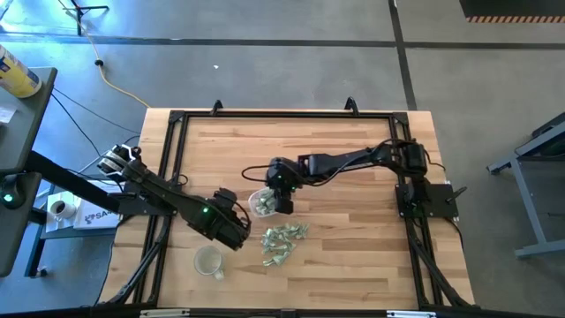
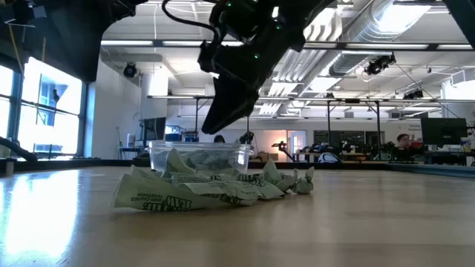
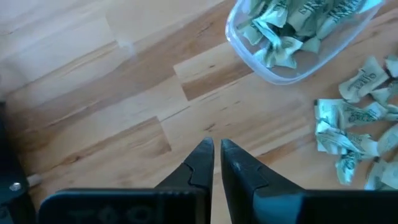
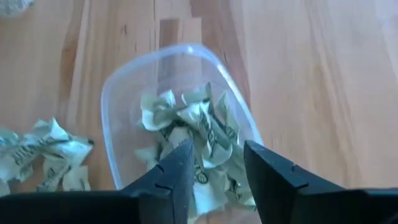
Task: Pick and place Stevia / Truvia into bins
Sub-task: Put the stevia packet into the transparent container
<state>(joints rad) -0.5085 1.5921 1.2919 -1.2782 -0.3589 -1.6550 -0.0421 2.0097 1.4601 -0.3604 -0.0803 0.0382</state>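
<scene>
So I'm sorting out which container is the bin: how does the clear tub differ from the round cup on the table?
The clear tub is rounded-rectangular; the round cup is circular with a pale rim. The tub holds crumpled green-and-white sachets, while no sachets show in the cup. The right gripper hangs open over the tub; the cup sits near the table's front edge with no gripper over it. Both are clear and stand upright on the wooden table.

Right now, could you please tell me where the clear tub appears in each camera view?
High view: clear tub at table centre, under the right gripper.
Low view: left of centre, behind the loose sachets.
Left wrist view: upper right.
Right wrist view: centre, beyond the parted fingers.
Shared landmark: the loose sachets beside the tub.
</scene>
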